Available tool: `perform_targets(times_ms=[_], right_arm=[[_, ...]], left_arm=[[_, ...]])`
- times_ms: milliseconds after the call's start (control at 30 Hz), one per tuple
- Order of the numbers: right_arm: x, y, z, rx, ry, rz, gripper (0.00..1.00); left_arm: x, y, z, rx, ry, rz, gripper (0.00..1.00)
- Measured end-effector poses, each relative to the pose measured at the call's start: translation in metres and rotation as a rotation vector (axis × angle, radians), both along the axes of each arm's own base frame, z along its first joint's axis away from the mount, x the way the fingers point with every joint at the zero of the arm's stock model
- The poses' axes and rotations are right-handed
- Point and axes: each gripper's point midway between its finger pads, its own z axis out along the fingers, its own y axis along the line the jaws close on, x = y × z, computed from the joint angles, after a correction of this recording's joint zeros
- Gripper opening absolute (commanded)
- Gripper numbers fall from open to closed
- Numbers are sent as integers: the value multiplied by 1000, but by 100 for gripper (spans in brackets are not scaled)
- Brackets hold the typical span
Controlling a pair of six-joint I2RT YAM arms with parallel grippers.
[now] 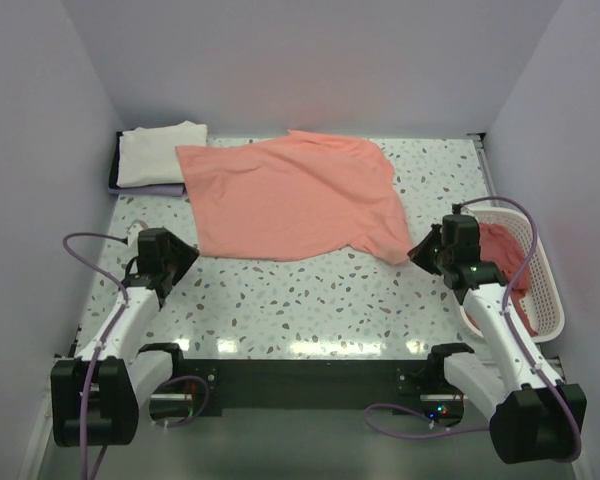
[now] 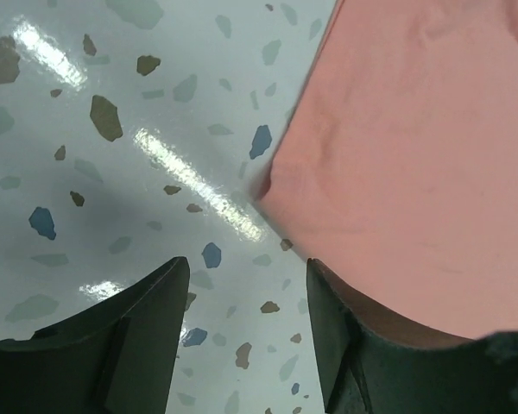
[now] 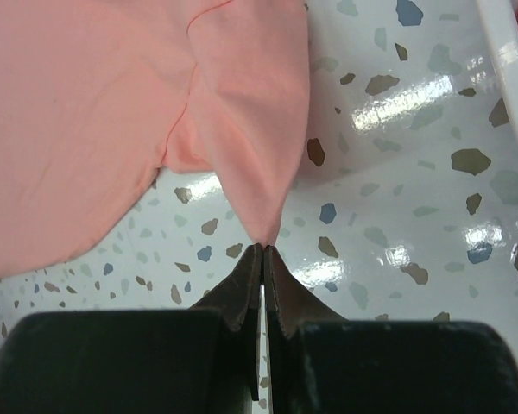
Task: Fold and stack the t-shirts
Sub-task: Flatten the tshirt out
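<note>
A salmon-pink t-shirt (image 1: 290, 195) lies spread over the middle and back of the table. My left gripper (image 1: 185, 258) hangs open just off its near-left corner. In the left wrist view that corner (image 2: 414, 155) lies ahead of the gap between the fingertips, and only bare table shows between the left gripper's (image 2: 246, 267) fingers. My right gripper (image 1: 418, 252) is at the shirt's near-right end. The right wrist view shows this gripper (image 3: 263, 248) shut on the pointed tip of the shirt's sleeve (image 3: 250, 155). A folded cream-white t-shirt (image 1: 160, 152) sits at the back left.
A white lattice basket (image 1: 545, 300) stands at the right edge and holds darker pink-red cloth (image 1: 505, 255). A lavender layer (image 1: 150, 188) shows under the cream shirt. Walls close in the table on the left, back and right.
</note>
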Motion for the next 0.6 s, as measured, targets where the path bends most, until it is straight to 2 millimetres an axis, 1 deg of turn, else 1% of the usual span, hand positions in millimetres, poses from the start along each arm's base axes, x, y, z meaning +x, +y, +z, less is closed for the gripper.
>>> perform_targets(times_ms=[133,267,333,433,467,533,567,600], right_arm=[[4,0,5,-5,-7,5,0],[12,1,7,-9,-10,9,0],[16,1,7,-13,-7,12,0],[18,1,6,-16,-6,15,0],[19,1,6,-17,-6,17,0],[19,1,7,-20,-7,19,0],[20,1,8,-21,-9,20,0],[22,1,10,-21,-14,21,0]], left_arm=[[-3,-3,-26,-1,89,3,61],[4,-9,-45,-5,128,-11,61],[9,-14,-50,-6,128,-28,61],[26,-21,-49,-10,100,-48,54],[29,-21,-49,-11,94,-49,44],[36,-23,-49,-17,82,-49,30],[39,-23,-50,-20,83,-47,17],[41,-23,-51,-24,87,-43,9]])
